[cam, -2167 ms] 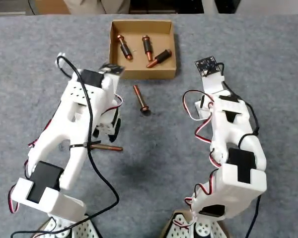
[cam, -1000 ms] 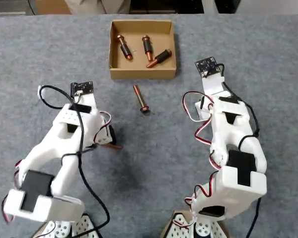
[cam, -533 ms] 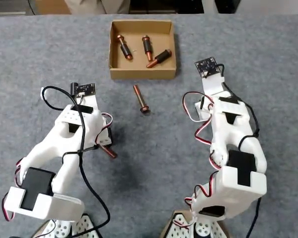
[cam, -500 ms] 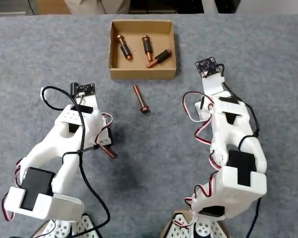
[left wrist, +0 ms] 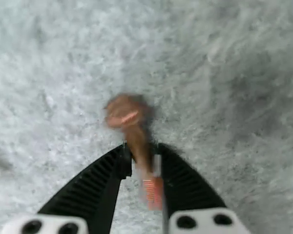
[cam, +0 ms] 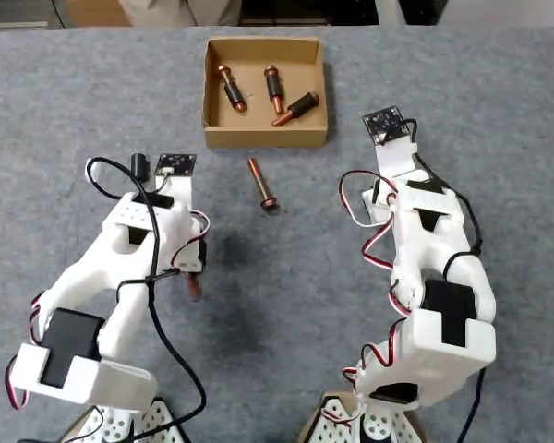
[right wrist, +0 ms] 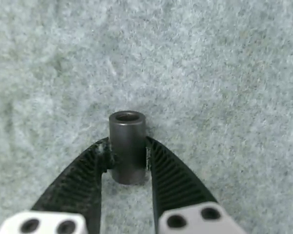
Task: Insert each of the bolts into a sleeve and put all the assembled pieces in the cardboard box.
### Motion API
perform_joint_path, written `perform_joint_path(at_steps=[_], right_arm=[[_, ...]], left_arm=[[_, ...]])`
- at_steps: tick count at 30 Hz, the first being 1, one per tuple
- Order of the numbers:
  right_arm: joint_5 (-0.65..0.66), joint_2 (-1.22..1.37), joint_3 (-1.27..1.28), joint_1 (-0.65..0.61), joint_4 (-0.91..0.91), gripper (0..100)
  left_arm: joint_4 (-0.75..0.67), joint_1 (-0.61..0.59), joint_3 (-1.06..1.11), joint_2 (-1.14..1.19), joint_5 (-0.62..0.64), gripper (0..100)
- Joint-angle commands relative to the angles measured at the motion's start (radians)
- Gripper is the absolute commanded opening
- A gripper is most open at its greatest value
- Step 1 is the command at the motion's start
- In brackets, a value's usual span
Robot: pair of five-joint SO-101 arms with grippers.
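Observation:
My left gripper (left wrist: 141,156) is shut on a copper bolt (left wrist: 132,122), whose head juts past the fingertips over the grey mat. From above, that bolt (cam: 194,285) sticks out below the left gripper (cam: 193,269) at the left middle of the table. In the right wrist view, my right gripper (right wrist: 127,145) is shut on a dark sleeve (right wrist: 127,141), held upright with its hole facing up. A second copper bolt (cam: 260,182) lies loose just in front of the cardboard box (cam: 263,138). Three assembled pieces (cam: 274,92) lie inside the box.
The right arm (cam: 429,249) stretches over the right half of the grey mat (cam: 295,277). Open mat lies between the two arms. The box stands at the far middle of the table.
The left arm has drawn back from beside the box toward the near side, and the bolt in its gripper has swung from sideways to pointing at the near edge. The right arm has kept still.

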Motion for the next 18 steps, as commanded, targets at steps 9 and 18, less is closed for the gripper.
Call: perform_joint_path(at_steps=[9,18], right_arm=[[-0.005,-0.062,-0.004,0.01,-0.02,0.2],[-0.008,-0.062,-0.004,0.01,-0.02,0.2]], left_arm=[[0.005,-0.025,-0.034,-0.002,-0.226,2],[-0.002,-0.023,-0.04,-0.007,-0.112,22]])
